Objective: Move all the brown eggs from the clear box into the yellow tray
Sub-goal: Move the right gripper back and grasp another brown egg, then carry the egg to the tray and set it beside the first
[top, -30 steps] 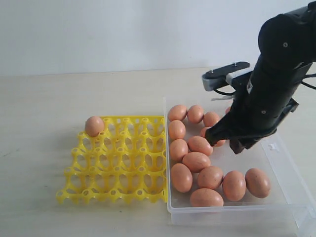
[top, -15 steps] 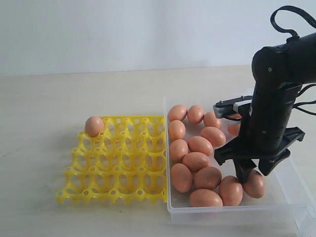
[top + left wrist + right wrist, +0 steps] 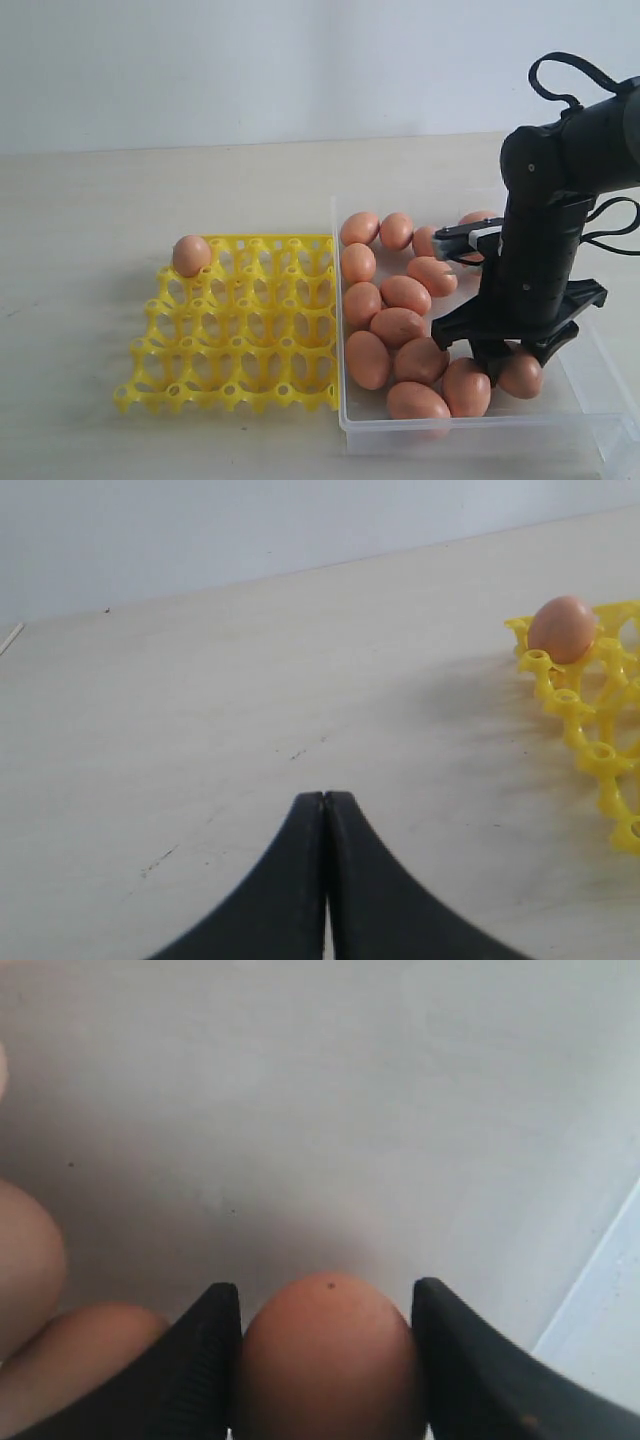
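Exterior view: the right hand (image 3: pixel 505 370) is reaching straight down into the clear box (image 3: pixel 450 428), which is sitting on the desk (image 3: pixel 120 190) with its left wall just beside the yellow tray (image 3: pixel 240 340). The hand is working at the box's near right part, and its black fingers are straddling one brown egg (image 3: pixel 522 377) that is resting on the box floor. In the right wrist view the hand (image 3: pixel 327 1305) is closing on that egg (image 3: pixel 327 1360): both fingers (image 3: pixel 215 1350) are lying against the shell's sides, with the shell filling the gap between them.

The other brown eggs (image 3: pixel 397 327) are lying loose in the box, most of them crowding its left half and far end, many touching one another. A single egg (image 3: pixel 191 255) is sitting in the tray's far left corner cup; every other cup is standing open.

In the left wrist view the left hand (image 3: pixel 323 798) is hovering over bare desk with its fingers pressed together, gripping nothing. The tray's edge (image 3: pixel 590 750) and the single egg (image 3: pixel 562 629) are showing off to one side of it.
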You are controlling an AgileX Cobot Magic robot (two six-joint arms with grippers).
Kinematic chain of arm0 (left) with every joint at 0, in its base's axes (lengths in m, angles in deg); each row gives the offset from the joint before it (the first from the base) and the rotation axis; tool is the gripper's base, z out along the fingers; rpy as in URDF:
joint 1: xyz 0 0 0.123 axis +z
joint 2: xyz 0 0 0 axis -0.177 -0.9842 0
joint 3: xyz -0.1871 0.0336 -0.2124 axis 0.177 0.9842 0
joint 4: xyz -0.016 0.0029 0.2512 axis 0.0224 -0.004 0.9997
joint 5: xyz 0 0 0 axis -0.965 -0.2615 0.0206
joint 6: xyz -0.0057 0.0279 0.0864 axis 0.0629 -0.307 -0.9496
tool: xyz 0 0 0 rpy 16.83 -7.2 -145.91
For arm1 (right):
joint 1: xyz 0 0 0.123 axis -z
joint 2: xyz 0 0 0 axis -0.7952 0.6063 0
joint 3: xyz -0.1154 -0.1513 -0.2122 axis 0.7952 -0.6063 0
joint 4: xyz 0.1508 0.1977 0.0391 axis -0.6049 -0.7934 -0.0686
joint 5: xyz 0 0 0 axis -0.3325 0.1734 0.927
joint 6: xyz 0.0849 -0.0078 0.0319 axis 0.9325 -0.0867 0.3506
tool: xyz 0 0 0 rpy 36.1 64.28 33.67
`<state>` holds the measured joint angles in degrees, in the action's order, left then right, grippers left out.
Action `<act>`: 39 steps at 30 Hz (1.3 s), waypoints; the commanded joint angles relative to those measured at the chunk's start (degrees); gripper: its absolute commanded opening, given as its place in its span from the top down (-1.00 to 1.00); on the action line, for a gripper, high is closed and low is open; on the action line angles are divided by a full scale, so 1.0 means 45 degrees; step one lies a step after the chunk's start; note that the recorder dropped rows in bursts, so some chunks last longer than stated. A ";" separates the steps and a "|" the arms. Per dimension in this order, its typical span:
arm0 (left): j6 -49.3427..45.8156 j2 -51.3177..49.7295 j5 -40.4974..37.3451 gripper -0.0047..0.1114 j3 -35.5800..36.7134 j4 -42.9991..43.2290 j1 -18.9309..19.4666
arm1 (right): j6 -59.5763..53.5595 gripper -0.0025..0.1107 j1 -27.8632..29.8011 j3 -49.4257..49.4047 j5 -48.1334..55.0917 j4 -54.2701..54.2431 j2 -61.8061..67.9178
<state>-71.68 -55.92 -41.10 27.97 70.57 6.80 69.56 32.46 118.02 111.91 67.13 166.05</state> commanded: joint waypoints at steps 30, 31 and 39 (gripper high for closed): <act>0.0032 -0.0008 0.0117 0.92 -0.0051 -0.0031 0.0023 | -0.1090 0.96 -0.4745 0.0309 -1.5285 -0.1521 -0.0699; 0.0032 -0.0008 0.0117 0.92 -0.0051 -0.0031 0.0023 | -0.1090 0.96 -0.4845 0.0616 -1.5315 -0.1521 -0.0210; 0.0032 -0.0008 0.0117 0.92 -0.0051 -0.0031 0.0023 | -0.1090 0.96 -0.4985 0.3205 -1.4310 -0.0833 0.2237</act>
<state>-71.68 -55.92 -41.10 27.97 70.57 6.80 65.11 10.12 129.02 46.32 62.40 174.09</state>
